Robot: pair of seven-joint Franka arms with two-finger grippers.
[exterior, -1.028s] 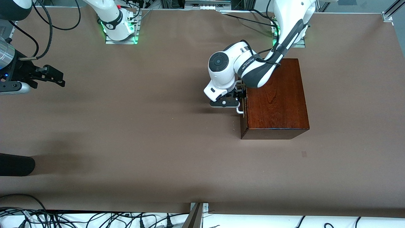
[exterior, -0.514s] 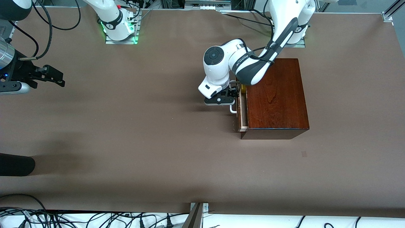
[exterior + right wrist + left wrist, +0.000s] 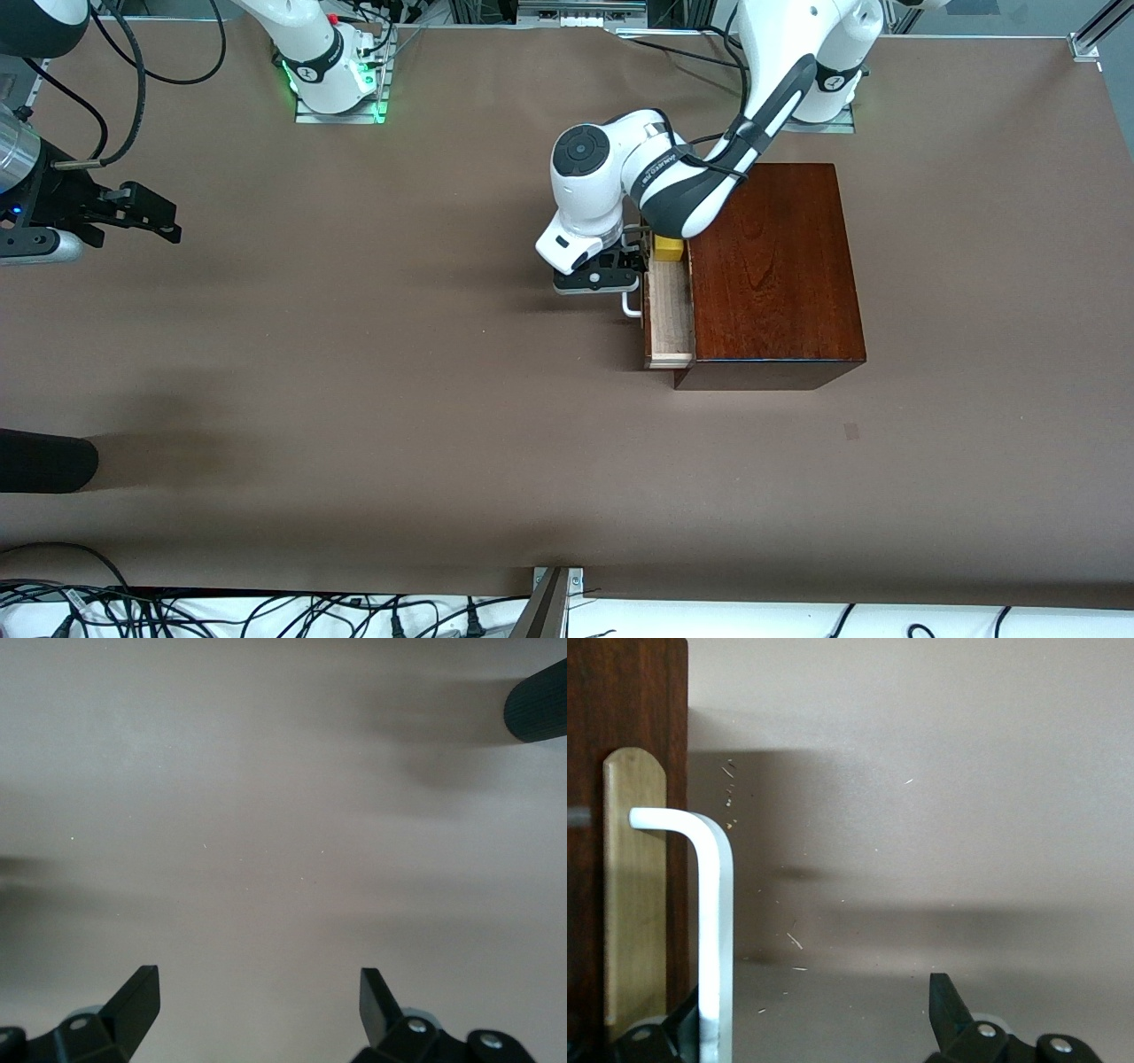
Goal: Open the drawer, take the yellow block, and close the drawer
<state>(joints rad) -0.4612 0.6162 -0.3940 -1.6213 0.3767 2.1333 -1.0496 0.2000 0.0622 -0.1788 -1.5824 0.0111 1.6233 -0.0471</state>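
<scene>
The drawer stands partly pulled out of the dark mahogany box, its pale-wood tray showing. A yellow block lies in the tray, at the end farther from the front camera, half under the left arm. My left gripper is at the drawer front, open. The white loop handle runs between its fingers, close against one finger, and the jaws do not clamp it. My right gripper waits open over bare table at the right arm's end, nothing between its fingers.
A dark cylinder juts over the table edge at the right arm's end, nearer the front camera, and shows in the right wrist view. Brown tabletop stretches between the box and the right gripper. Cables run along the near edge.
The left gripper has drawn back toward the right arm's end of the table, and the drawer has slid out with it. The pale tray and the yellow block have come into sight. The right arm has not moved.
</scene>
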